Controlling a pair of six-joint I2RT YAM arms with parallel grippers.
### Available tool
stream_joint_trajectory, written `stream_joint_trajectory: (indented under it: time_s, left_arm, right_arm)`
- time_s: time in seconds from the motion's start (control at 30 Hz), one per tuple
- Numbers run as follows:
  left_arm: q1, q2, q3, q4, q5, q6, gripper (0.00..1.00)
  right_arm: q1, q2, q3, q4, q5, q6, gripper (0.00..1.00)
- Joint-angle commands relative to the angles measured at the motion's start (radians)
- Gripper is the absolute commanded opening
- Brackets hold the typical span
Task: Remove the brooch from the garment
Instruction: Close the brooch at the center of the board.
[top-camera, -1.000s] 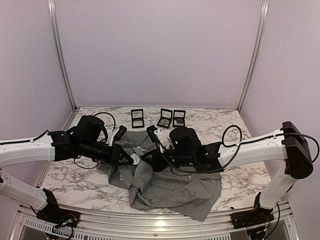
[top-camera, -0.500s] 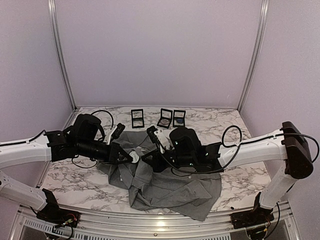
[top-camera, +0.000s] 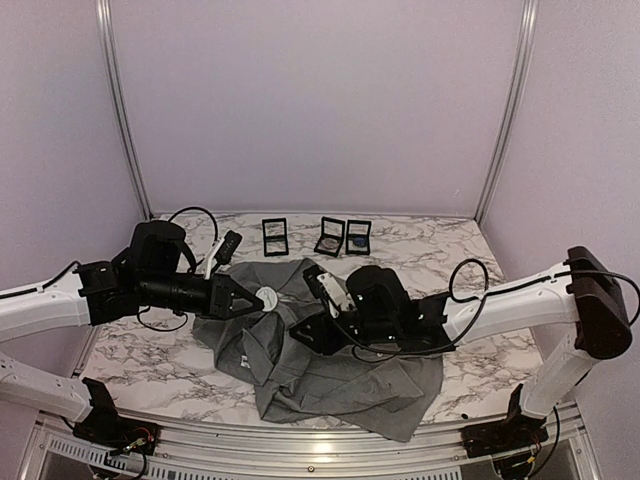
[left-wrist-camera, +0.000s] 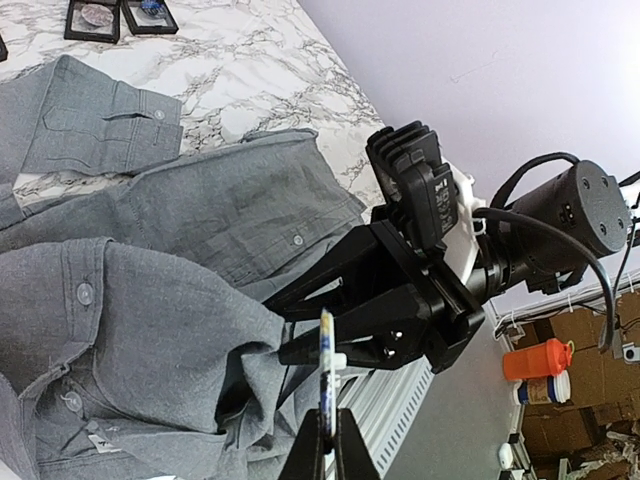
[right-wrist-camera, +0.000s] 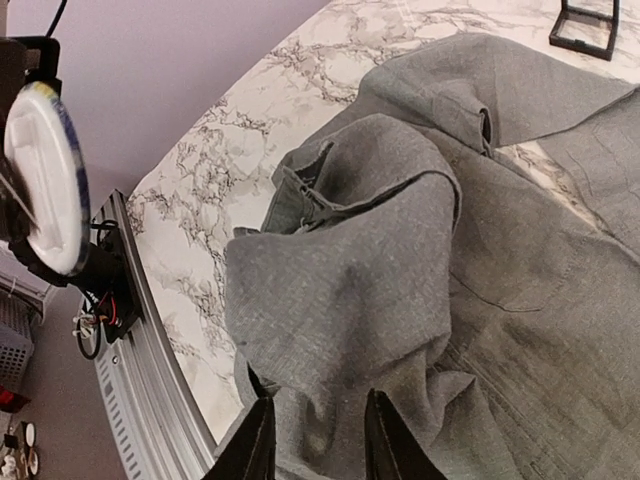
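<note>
One grey shirt (top-camera: 340, 375) lay crumpled on the marble table (top-camera: 470, 250), between the two arms. The left gripper (top-camera: 256, 297) was pressed shut on the one brooch (top-camera: 267, 296), a round white disc, pinching it by its edge. The brooch hung in the air above the left part of the shirt, and in the left wrist view it stood clear of the cloth. The right gripper (right-wrist-camera: 318, 440) pointed down at a raised fold near the middle of the shirt. Its two fingers (right-wrist-camera: 258, 445) stood a little apart with cloth showing between them. Whether they touched the cloth could not be told. At the back of the table stood three small black-framed cases (top-camera: 329, 236): one alone on the left, and two just beside each other to its right.
</note>
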Motion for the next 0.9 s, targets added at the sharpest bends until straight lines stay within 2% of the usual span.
stream_joint_trajectory:
  time_s: [0.0,0.23,0.33,0.4,0.63,0.87]
  left_arm:
    - [0.011,0.016,0.031,0.065,0.008,0.006,0.0]
    - [0.012,0.072,0.059,0.102,0.035,0.011,0.0]
    - [0.013,0.084,0.066,0.148,0.046,0.002,0.0]
    - [0.013,0.095,0.076,0.174,0.058,-0.005,0.0]
    - [0.012,0.111,0.076,0.238,0.068,-0.023,0.0]
    - [0.002,0.138,0.084,0.288,0.065,-0.033,0.0]
  right_arm:
    - [0.01,-0.076,-0.009,-0.012,0.026,0.026,0.33]
    - [0.009,-0.162,-0.028,-0.039,0.119,0.056,0.5]
    - [0.01,-0.213,-0.045,-0.033,0.161,0.069,0.62]
    - [0.005,-0.273,-0.067,-0.013,0.206,0.075,0.67]
    - [-0.047,-0.396,-0.143,0.098,0.21,0.086,0.82]
    - [-0.122,-0.458,-0.197,0.201,0.127,0.131,0.83]
